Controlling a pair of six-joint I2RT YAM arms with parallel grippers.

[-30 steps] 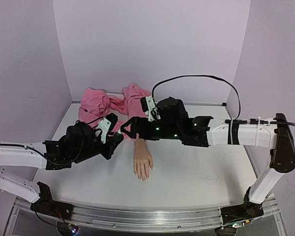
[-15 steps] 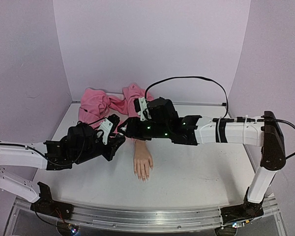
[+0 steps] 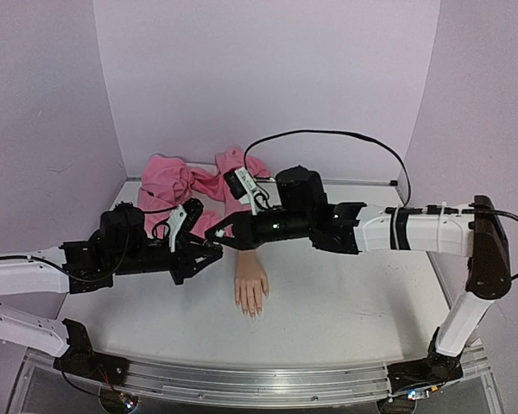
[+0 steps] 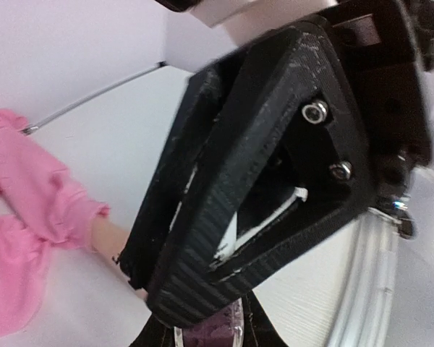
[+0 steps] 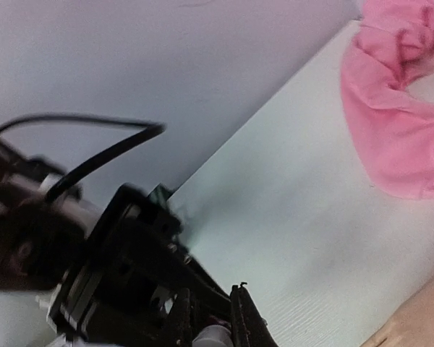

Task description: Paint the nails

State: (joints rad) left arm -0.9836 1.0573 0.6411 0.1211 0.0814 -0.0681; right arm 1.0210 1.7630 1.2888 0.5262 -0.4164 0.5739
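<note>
The pale mannequin hand [image 3: 251, 287] lies palm down mid-table, its pink sleeve [image 3: 226, 226] running back. Its nails [image 3: 253, 311] are tiny specks at the fingertips, too small to tell their colour. My left gripper [image 3: 209, 252] is shut on a small bottle of purple polish [image 4: 206, 334], held left of the hand's wrist. My right gripper [image 3: 217, 240] reaches in from the right and is shut on the bottle's pale top [image 5: 215, 337]. The right gripper's black fingers [image 4: 224, 217] fill the left wrist view. The two grippers meet just above the table, clear of the nails.
A bunched pink cloth [image 3: 183, 181] lies at the back left, joined to the sleeve. The booth's lilac walls close in the table on three sides. A black cable [image 3: 328, 136] arcs over the right arm. A metal rail [image 3: 259, 384] runs along the near edge.
The right gripper stayed beside the left gripper and closed on the bottle's top. The left arm stretched flatter and lower with the bottle. The mannequin hand stayed put.
</note>
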